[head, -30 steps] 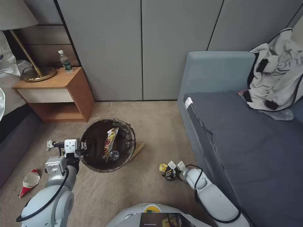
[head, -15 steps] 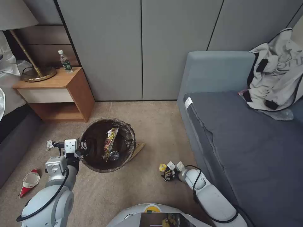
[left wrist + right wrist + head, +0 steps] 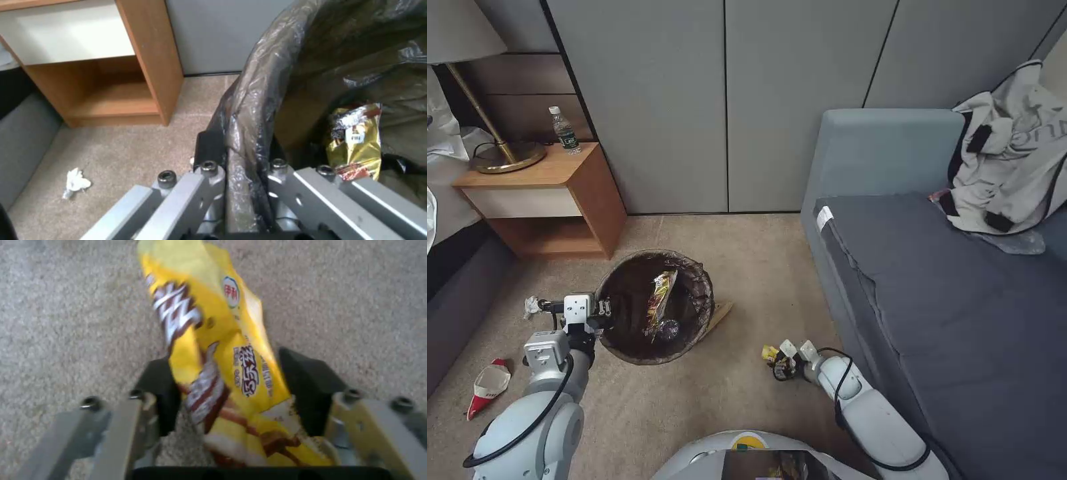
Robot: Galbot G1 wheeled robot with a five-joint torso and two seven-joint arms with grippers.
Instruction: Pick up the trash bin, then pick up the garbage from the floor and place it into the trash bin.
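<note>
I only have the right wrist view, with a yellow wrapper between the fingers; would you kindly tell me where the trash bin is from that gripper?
Observer: In the head view, the trash bin stands on the carpet to the robot's left of the right gripper and a little farther out. It is apart from your yellow wrapper.
Operator: Thank you. Is the left arm doing anything with the bin?
Observer: Yes. The left gripper is shut on the bin's bag-covered rim, with one finger outside the wall and one inside.
</note>
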